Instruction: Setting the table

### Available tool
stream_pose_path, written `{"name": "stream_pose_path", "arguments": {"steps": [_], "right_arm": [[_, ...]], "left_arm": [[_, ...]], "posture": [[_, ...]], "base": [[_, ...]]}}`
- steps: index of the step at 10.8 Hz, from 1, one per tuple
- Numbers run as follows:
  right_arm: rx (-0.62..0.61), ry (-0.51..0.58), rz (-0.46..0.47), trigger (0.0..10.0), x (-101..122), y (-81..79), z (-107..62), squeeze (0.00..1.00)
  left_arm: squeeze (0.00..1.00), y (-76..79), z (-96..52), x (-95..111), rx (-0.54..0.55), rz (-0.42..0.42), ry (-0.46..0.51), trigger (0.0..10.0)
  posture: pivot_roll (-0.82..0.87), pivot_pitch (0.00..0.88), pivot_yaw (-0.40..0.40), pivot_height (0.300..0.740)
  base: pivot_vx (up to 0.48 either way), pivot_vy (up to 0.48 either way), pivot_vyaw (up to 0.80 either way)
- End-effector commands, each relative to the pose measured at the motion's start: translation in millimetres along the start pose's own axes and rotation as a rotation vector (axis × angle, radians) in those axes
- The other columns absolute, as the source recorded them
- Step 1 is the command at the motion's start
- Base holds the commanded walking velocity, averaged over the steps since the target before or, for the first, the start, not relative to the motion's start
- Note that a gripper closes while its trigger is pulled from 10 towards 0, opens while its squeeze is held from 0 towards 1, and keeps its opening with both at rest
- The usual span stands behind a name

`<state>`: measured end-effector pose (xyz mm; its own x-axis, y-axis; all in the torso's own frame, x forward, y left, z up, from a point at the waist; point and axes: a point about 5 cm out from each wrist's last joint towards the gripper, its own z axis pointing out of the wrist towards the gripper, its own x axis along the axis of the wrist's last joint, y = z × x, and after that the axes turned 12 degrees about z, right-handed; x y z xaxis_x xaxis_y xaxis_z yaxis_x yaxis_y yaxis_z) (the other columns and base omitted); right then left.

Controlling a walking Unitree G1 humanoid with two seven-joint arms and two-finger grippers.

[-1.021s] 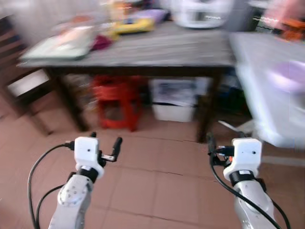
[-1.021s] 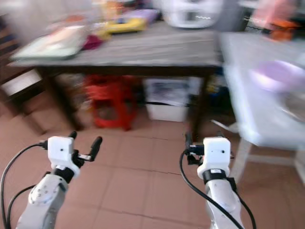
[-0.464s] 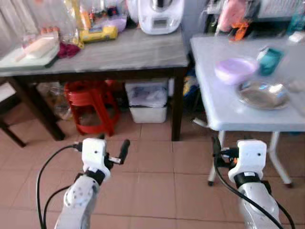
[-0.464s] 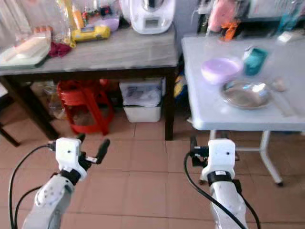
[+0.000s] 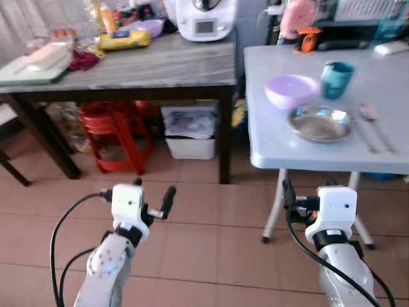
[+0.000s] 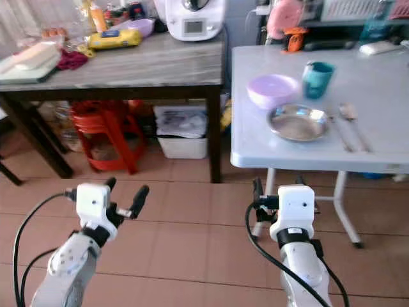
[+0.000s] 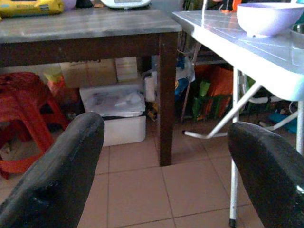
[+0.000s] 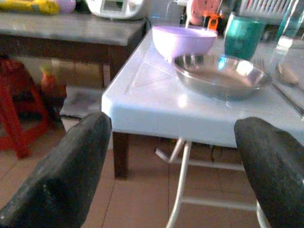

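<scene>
Closer now swings the white table [image 6: 255,153], camera turning; both grippers, left [image 7: 156,166] and right [image 8: 173,161], gape empty. Plate [image 8: 221,76] and bowl [image 8: 183,40] sit ahead of the right gripper, whose wrist risks clipping the edge.

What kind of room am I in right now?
Likely a home kitchen or dining corner: a white folding table set with steel plate, lilac bowl and teal cup, beside a cluttered wooden table.
</scene>
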<state>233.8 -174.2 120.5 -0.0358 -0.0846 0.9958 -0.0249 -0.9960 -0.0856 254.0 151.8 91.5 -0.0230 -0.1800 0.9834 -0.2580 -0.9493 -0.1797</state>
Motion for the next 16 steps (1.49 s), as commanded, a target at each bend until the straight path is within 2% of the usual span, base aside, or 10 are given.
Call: {"name": "stream_pose_path", "arguments": {"steps": [1, 5, 7, 10, 16], "right_arm": [[0.019, 0.003, 0.013, 10.0, 1.0, -5.3, 0.2, 0.00], [0.028, 0.000, 0.012, 10.0, 0.0, -6.5, 0.3, 0.00], [0.031, -0.001, 0.011, 10.0, -0.6, -6.9, 0.4, 0.00], [0.038, -0.002, 0.014, 10.0, -1.1, -7.9, -0.5, 0.00], [0.050, -0.009, 0.014, 10.0, -2.8, -9.8, -1.9, 0.00]], "left_arm": [[0.00, -7.6, -2.9, -3.9, 0.023, 0.019, -0.024, 10.0], [0.00, -8.1, -3.7, -4.5, 0.024, 0.017, -0.026, 10.0], [0.00, -8.3, -3.8, -2.6, 0.023, 0.009, -0.008, 10.0], [0.00, -3.1, -4.9, -0.1, -0.041, -0.029, 0.024, 10.0], [0.00, 2.7, -7.9, -1.3, -0.091, -0.052, 0.032, 10.0]], "posture": [[-0.06, 0.076, 0.090, 0.740], [-0.06, 0.074, 0.090, 0.740], [-0.06, 0.077, 0.090, 0.740], [-0.06, 0.078, 0.093, 0.740], [-0.06, 0.085, 0.095, 0.740]], "base": [[0.000, -0.480, 0.00], [0.000, -0.480, 0.00], [0.000, 0.000, 0.00], [0.000, 0.000, 0.00], [0.348, 0.000, 0.00]]}}
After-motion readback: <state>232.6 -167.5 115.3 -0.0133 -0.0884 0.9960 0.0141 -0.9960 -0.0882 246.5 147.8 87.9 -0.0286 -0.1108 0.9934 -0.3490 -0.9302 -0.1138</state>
